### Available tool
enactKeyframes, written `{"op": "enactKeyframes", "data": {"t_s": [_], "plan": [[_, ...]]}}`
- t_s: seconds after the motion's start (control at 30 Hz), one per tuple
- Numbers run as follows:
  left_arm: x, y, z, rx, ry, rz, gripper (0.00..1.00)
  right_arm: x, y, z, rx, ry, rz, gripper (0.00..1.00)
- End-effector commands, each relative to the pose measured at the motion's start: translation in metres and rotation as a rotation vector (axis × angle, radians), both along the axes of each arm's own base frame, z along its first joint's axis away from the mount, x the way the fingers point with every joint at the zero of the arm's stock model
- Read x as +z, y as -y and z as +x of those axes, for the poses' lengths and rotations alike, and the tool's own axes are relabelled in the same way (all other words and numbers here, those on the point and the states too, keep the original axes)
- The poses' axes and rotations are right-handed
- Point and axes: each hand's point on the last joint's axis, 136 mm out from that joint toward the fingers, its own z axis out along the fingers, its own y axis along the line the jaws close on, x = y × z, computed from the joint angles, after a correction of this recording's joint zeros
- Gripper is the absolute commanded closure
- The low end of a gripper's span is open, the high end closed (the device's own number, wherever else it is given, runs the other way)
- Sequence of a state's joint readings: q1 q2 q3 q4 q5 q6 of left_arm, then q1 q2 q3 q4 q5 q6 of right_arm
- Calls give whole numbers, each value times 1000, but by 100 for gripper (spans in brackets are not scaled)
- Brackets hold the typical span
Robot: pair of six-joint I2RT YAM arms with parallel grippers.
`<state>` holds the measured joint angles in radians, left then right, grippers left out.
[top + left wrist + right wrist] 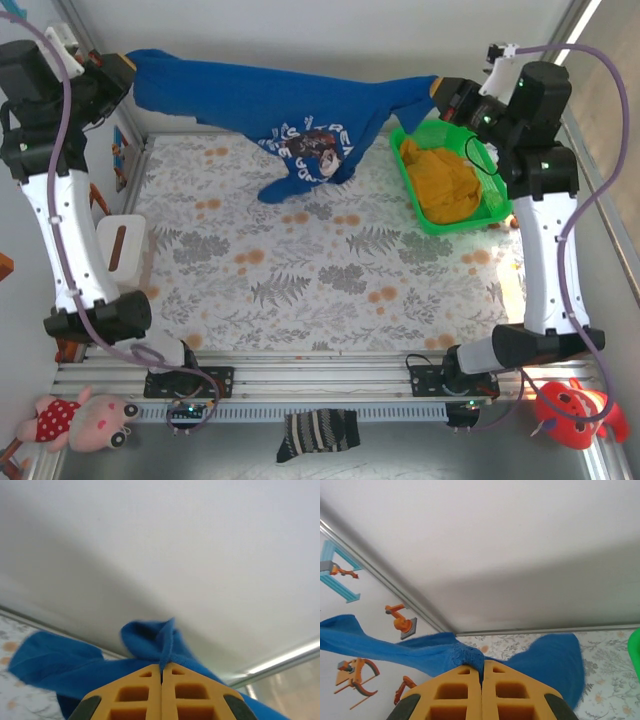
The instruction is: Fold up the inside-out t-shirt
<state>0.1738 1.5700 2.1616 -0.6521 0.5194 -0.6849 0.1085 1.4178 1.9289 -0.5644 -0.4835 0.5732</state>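
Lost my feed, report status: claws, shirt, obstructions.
Left claw and right claw shut on blue t-shirt, stretched aloft between them, middle sagging. Green basket near right claw.

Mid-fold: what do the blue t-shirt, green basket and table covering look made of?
Blue t-shirt: soft matte knit cloth, probably cotton; it sags and creases where it hangs. Green basket: rigid, slightly shiny plastic, judging by its moulded walls. Table covering: flat sheet printed with leaves; cloth or vinyl, unclear.

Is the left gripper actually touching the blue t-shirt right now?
Touching. In the left wrist view the left gripper is shut on a fold of the t-shirt, with cloth bunching out just past its tips.
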Motion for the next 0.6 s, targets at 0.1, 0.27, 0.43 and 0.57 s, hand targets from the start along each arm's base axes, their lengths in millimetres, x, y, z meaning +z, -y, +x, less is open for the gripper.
{"op": "enactKeyframes", "data": {"t_s": [0.1,0.27,0.43,0.57], "plan": [[-32,-1,16,-26,-52,-153,100,9,8,-21,-16,18,30,100],[-20,4,1,-39,-15,-162,100,25,7,-42,-1,60,55,100],[-32,8,2,-67,-42,-181,100,26,4,-45,22,61,81,100],[-61,10,12,-78,-104,-203,100,14,2,-36,27,32,86,100]]}}
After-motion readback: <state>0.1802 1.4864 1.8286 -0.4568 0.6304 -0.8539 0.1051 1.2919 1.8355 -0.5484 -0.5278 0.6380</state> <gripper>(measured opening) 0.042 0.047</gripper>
